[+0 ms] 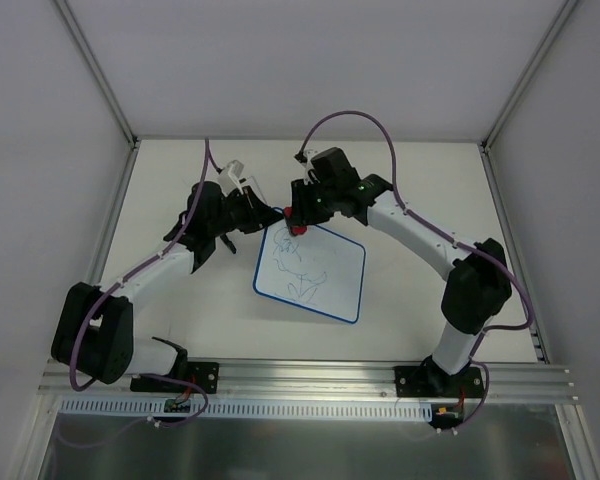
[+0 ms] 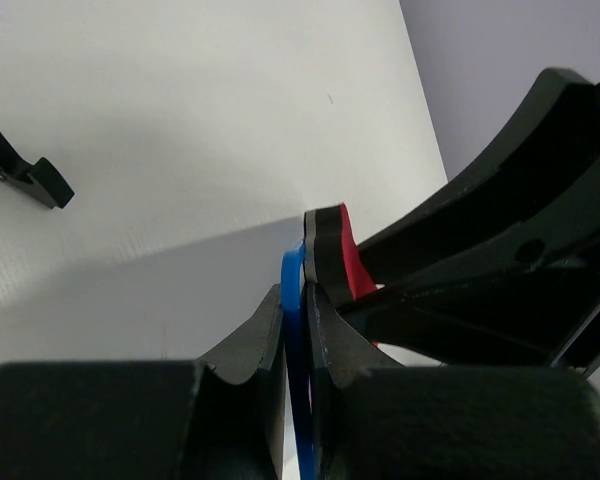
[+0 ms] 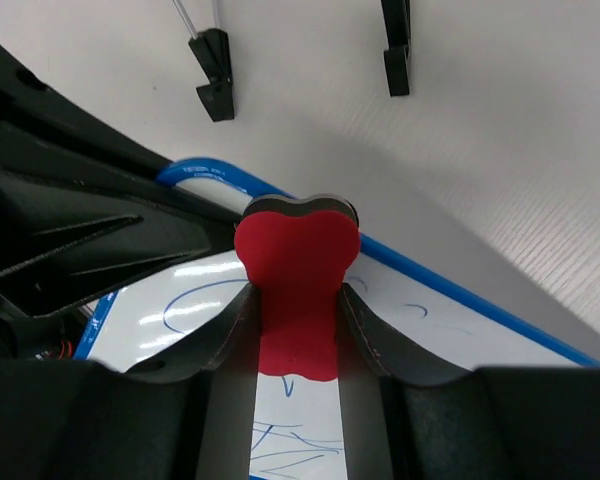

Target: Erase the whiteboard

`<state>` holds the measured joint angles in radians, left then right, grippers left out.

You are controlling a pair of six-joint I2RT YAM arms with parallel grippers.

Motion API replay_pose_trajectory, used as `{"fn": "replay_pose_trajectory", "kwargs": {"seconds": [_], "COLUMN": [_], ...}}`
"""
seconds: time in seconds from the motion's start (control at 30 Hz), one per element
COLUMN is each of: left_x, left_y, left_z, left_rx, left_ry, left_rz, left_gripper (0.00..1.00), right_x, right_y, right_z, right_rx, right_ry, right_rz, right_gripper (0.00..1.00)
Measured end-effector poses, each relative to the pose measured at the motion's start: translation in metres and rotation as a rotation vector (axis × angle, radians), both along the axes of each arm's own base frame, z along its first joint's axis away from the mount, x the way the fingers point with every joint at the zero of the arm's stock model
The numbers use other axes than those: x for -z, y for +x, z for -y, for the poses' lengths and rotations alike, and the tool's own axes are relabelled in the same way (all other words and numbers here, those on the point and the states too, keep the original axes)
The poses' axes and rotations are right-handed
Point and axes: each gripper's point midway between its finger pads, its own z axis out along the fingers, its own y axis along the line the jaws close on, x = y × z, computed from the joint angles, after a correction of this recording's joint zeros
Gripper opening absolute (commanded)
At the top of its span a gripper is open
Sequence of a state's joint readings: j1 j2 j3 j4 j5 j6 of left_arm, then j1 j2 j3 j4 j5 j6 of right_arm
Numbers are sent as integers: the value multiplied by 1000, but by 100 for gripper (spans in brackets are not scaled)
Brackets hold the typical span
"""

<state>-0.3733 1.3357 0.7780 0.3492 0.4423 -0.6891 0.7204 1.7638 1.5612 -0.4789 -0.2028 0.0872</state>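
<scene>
Right gripper (image 3: 298, 300), closest to its wrist lens: fingers drawn in tight on the waist of a red bone-shaped eraser (image 3: 297, 250). The eraser's lobed end points away from the camera, with a dark backing layer showing along that end. Eraser tip sits at the far blue rim of the whiteboard (image 3: 430, 325); cannot tell whether it presses on the surface. Left gripper (image 2: 295, 298), from its own wrist: jaws nearly together, pinching the board's thin blue rim, seen edge-on between them. The eraser's red-and-black end is just beside those fingertips. From above, both grippers meet at the board's far-left corner, the left arm reaching in from the left and the right arm from the right. Whiteboard is held up above the counter (image 1: 180, 170) between the two arms, skewed to the counter's edges. Blue scribbles (image 1: 300, 268) cover its left and middle; the right margin is plain white. Two small black pieces (image 3: 216, 85) lie on the counter beyond the board's far edge, apart from it; what they are is unclear. Counter: matte white, faintly ribbed up close. Room: pale wall panels (image 1: 280, 60) on three sides, aluminium posts at the corners. An aluminium rail (image 1: 310, 372) along the near edge carries both arm bases. Purple cables (image 1: 355, 115) run along each arm.
</scene>
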Motion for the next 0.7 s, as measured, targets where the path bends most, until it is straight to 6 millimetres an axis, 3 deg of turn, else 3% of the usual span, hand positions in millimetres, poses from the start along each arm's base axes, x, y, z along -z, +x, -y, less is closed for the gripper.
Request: {"fn": "replay_pose_trajectory", "kwargs": {"seconds": [0.2, 0.37, 0.5, 0.6, 0.7], "left_x": [10, 16, 14, 12, 10], "left_y": [5, 9, 12, 14, 17], "left_z": [-3, -5, -7, -8, -9], "left_rx": [-29, -49, -63, -70, -77], "left_ry": [26, 45, 49, 51, 57], "left_rz": [-25, -50, -48, -43, -30], "left_gripper": [0, 0, 0, 0, 0], "right_x": [34, 78, 110, 118, 116], "right_y": [-17, -30, -26, -21, -18], "right_z": [17, 64, 101, 111, 107], "right_rx": [29, 148, 262, 299, 291], "right_ry": [-61, -58, -71, -73, -62], "right_rz": [-51, -110, -146, -153, -151], "right_gripper": [0, 0, 0, 0, 0]}}
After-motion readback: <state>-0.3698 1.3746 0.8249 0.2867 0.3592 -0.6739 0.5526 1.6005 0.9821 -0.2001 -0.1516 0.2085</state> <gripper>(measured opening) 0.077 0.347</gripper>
